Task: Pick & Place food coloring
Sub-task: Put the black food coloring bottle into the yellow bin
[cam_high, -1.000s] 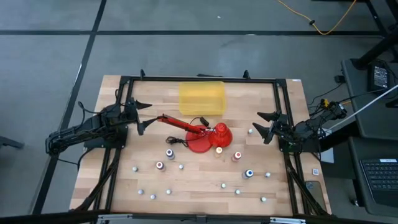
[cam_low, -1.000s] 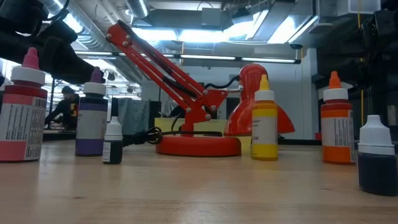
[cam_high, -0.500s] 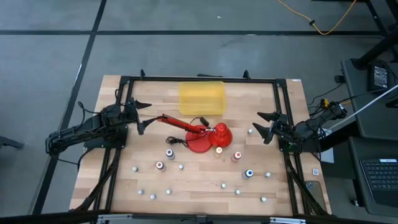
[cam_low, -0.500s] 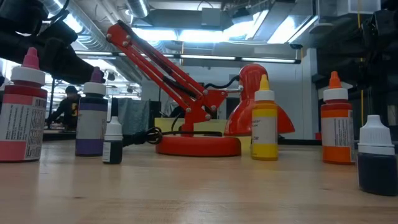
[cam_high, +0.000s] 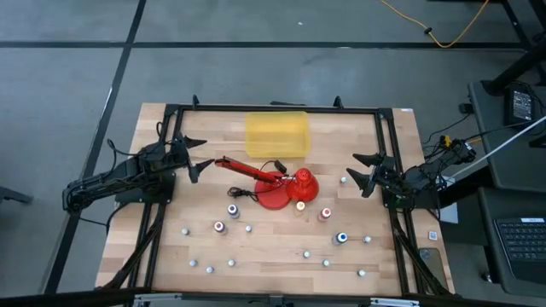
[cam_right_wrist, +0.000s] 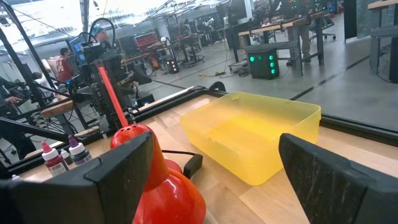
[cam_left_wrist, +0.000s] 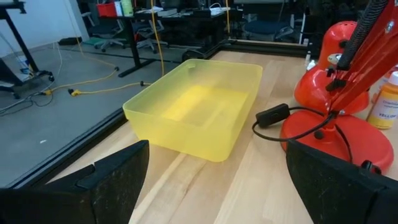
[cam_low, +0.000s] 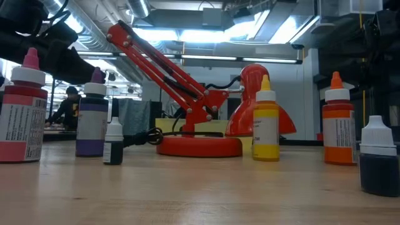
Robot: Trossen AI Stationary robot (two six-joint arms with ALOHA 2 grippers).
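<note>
Five small dropper bottles stand upright on their bases on the wooden table: purple point(cam_high: 233, 210) point(cam_low: 92, 115), dark red point(cam_high: 219, 227) point(cam_low: 24, 119), yellow point(cam_high: 300, 205) point(cam_low: 265, 128), orange-red point(cam_high: 325, 214) point(cam_low: 338, 128) and blue point(cam_high: 342, 238) point(cam_low: 378, 156). My left gripper point(cam_high: 195, 157) point(cam_left_wrist: 214, 186) is open near the table's left edge, apart from the bottles. My right gripper point(cam_high: 362, 172) point(cam_right_wrist: 211, 180) is open near the right edge, also touching nothing.
A red desk lamp point(cam_high: 286, 188) point(cam_low: 200, 106) with a black cord lies in the table's middle among the bottles. A translucent yellow bin point(cam_high: 276, 135) point(cam_left_wrist: 199, 109) point(cam_right_wrist: 255, 134) sits at the far edge. Several tiny white-capped items point(cam_high: 307, 253) dot the near half. A black frame point(cam_high: 273, 108) rims the table.
</note>
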